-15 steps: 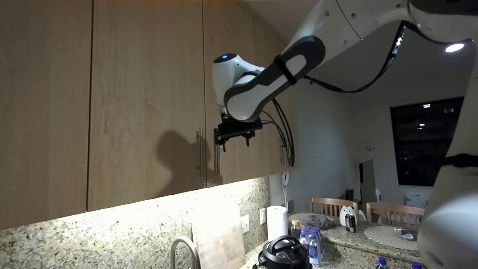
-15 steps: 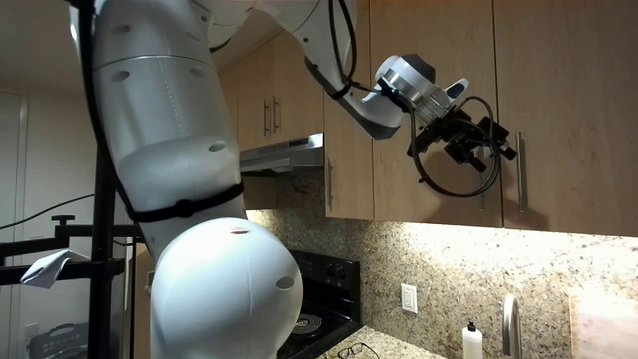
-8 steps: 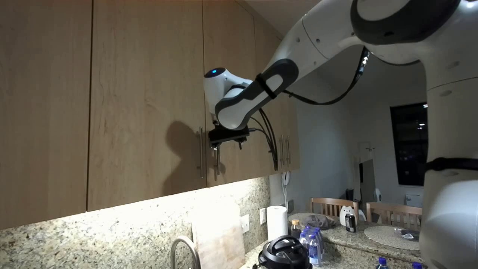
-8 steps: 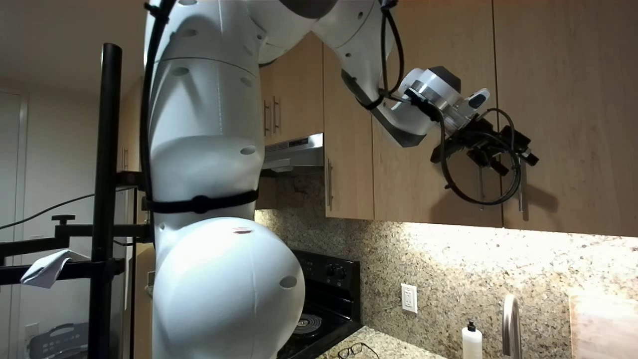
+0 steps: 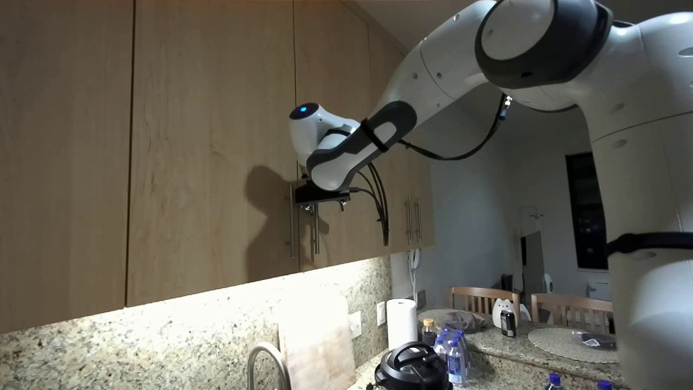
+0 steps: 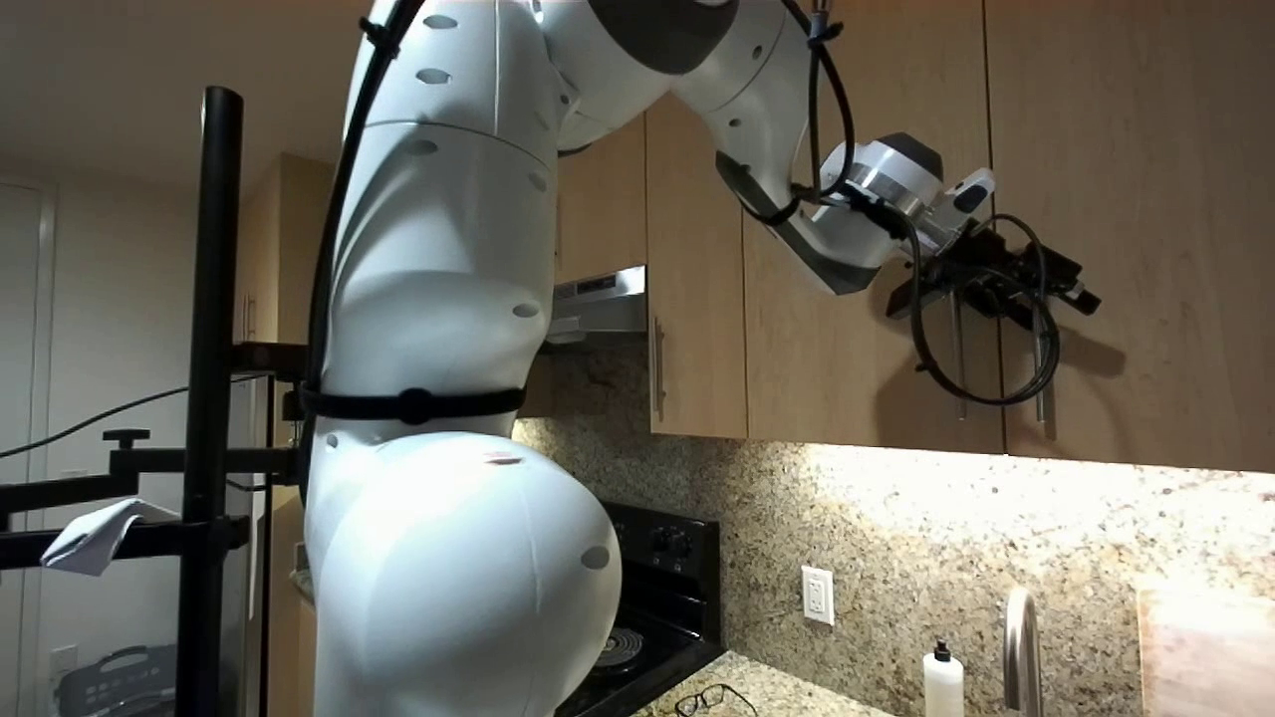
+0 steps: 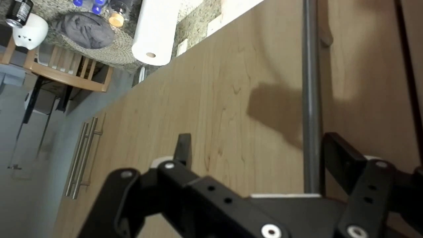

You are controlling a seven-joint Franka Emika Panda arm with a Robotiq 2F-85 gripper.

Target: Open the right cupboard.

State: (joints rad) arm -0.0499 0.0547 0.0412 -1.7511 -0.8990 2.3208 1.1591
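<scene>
Straddling the slim vertical metal bar handle (image 7: 311,92) with the black two-finger gripper (image 7: 257,142); nothing opened so far. Target is the tall, flat-doored, light-wood right cupboard (image 5: 333,67), on the wall above the speckled stone backsplash (image 5: 189,341). Door looks flush, no interior showing. Fingers spread wide, bar standing between them, off centre and just beside one finger; can't tell if it touches. I read it as no grip. Left to do, my call: close on the bar, pull, swing the door out.

Pose: white-and-dark-grey robot arm (image 5: 444,70) has its elbow high, forearm sloping down to a wrist near the door. In an exterior view the gripper end tilts downward. Handle's lower end shows below it in both exterior views; fingers mostly hidden there.
</scene>
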